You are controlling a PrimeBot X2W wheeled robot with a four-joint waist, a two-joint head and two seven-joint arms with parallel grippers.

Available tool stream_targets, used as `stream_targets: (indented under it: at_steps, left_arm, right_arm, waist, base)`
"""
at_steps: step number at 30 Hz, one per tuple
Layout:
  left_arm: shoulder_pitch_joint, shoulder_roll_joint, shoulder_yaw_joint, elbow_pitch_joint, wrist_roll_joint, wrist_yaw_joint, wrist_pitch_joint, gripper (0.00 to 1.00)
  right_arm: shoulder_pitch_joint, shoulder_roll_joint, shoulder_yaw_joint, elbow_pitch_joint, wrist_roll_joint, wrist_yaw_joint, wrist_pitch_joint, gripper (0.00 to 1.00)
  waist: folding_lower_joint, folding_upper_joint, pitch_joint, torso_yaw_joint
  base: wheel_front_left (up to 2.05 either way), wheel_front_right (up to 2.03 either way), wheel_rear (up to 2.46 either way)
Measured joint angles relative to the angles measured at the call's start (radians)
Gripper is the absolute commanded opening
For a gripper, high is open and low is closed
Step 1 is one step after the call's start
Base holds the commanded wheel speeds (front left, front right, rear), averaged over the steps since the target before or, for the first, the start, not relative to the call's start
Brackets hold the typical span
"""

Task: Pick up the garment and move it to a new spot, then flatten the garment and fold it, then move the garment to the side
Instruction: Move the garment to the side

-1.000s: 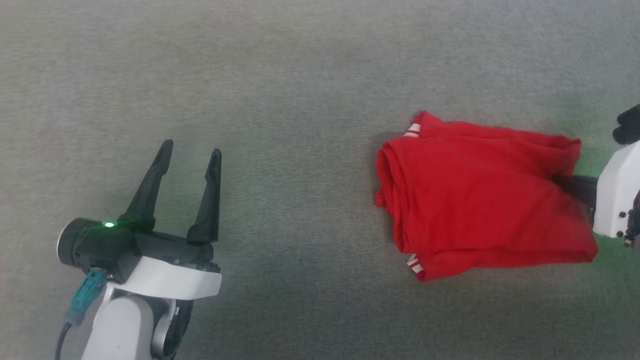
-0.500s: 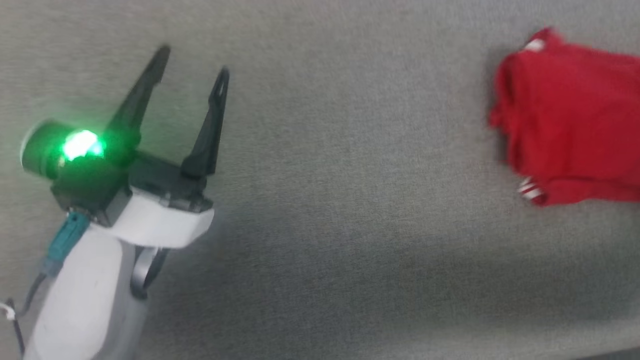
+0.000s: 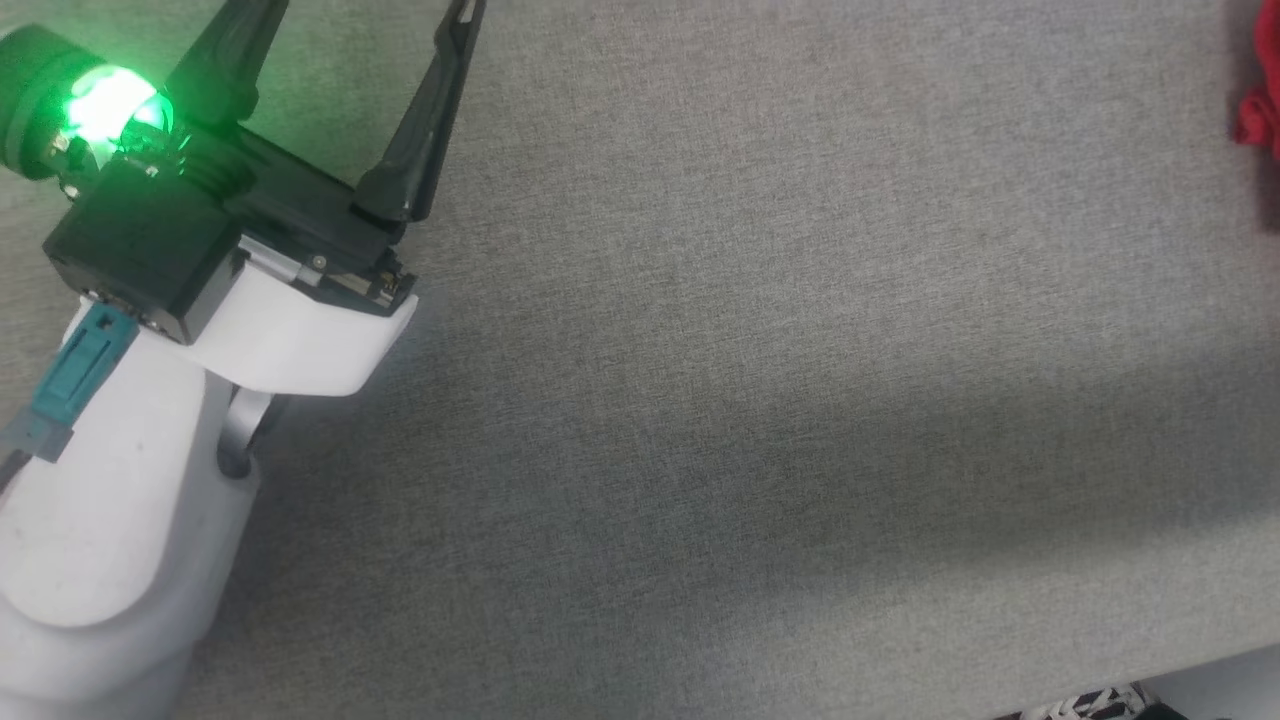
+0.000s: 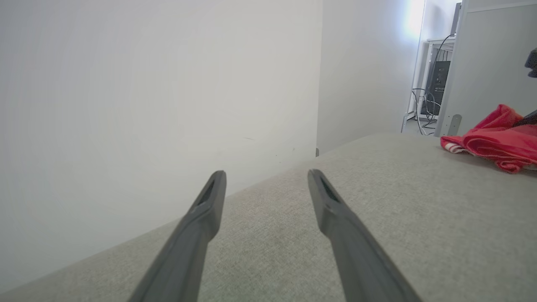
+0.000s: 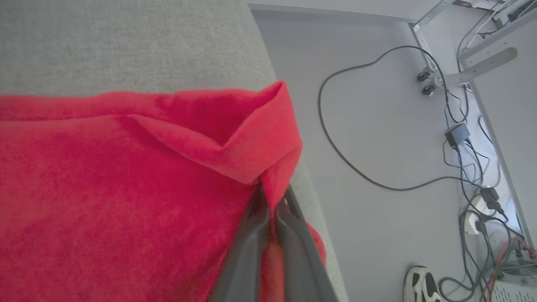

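Note:
The garment point(image 5: 126, 188) is a folded red jersey lying near the right edge of the grey cloth table point(image 5: 126, 42). My right gripper point(image 5: 270, 201) is shut on a raised fold at the garment's edge, and the cloth hides its fingertips. From the left wrist, the garment point(image 4: 495, 140) lies far off to the right, with striped trim at its near corner. A thin red sliver of the garment point(image 3: 1255, 110) sits at the right border of the head view. My left gripper point(image 3: 350, 20) hangs open and empty over bare table at the upper left. Its fingers point(image 4: 209, 201) are spread wide.
A white wall point(image 4: 147, 105) stands beyond the table's far edge ahead of the left gripper. Right of the table the floor carries loose black cables point(image 5: 356, 167), a power strip and a shoe point(image 5: 421, 285). The table's near edge point(image 3: 1150, 670) crosses the head view's lower right corner.
The head camera has swung, so the garment has slid from centre-right to the right border and the left gripper looms larger at the upper left. Both grippers keep their states.

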Motion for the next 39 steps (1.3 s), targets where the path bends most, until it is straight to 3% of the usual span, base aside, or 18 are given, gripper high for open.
stream_targets:
  at_steps: [8,9,10,11,12,23,30,39]
  left_arm:
    - [-0.023,0.017,-0.010,0.003,0.000,0.000,0.000,1.00]
    - [-0.022,0.016,-0.007,0.005,0.000,0.000,0.000,1.00]
    - [-0.019,0.014,-0.003,0.007,0.000,0.000,0.000,1.00]
    - [-0.014,0.013,0.001,0.012,0.000,0.000,0.000,1.00]
    - [-0.005,0.008,0.007,0.016,0.000,0.000,0.000,1.00]
    - [0.173,-0.092,0.077,0.038,-0.012,0.000,0.000,1.00]
    - [0.365,-0.136,0.163,0.087,-0.022,0.000,0.000,1.00]
    - [0.536,-0.232,0.265,0.196,-0.048,0.000,0.000,1.00]
  right_arm:
    - [-0.101,0.056,0.080,0.120,-0.041,0.000,-0.090,0.00]
    - [-0.107,0.060,0.089,0.134,-0.043,0.000,-0.100,0.04]
    - [-0.113,0.064,0.096,0.148,-0.044,0.000,-0.114,0.37]
    - [-0.118,0.066,0.101,0.160,-0.047,0.000,-0.127,0.82]
    - [-0.122,0.067,0.109,0.171,-0.050,0.000,-0.139,1.00]
    - [-0.078,0.075,0.236,0.127,-0.039,0.000,-0.245,1.00]
    - [0.050,0.148,0.351,0.024,-0.007,0.000,-0.319,1.00]
    - [0.199,0.240,0.393,0.004,0.022,0.000,-0.459,1.00]
  waist:
    - [0.0000,0.0000,0.018,-0.012]
    - [0.0000,0.0000,0.013,-0.012]
    - [0.0000,0.0000,0.008,-0.012]
    - [0.0000,0.0000,0.002,-0.011]
    - [0.0000,0.0000,-0.006,-0.011]
    - [0.0000,0.0000,-0.154,0.021]
    - [0.0000,0.0000,-0.294,0.058]
    - [0.0000,0.0000,-0.456,0.126]
  base:
    - [0.00,0.00,0.00]
    - [0.00,0.00,0.00]
    - [0.00,0.00,0.00]
    - [0.00,0.00,0.00]
    - [0.00,0.00,0.00]
    - [0.00,0.00,0.00]
    - [0.00,0.00,0.00]
    - [0.00,0.00,0.00]
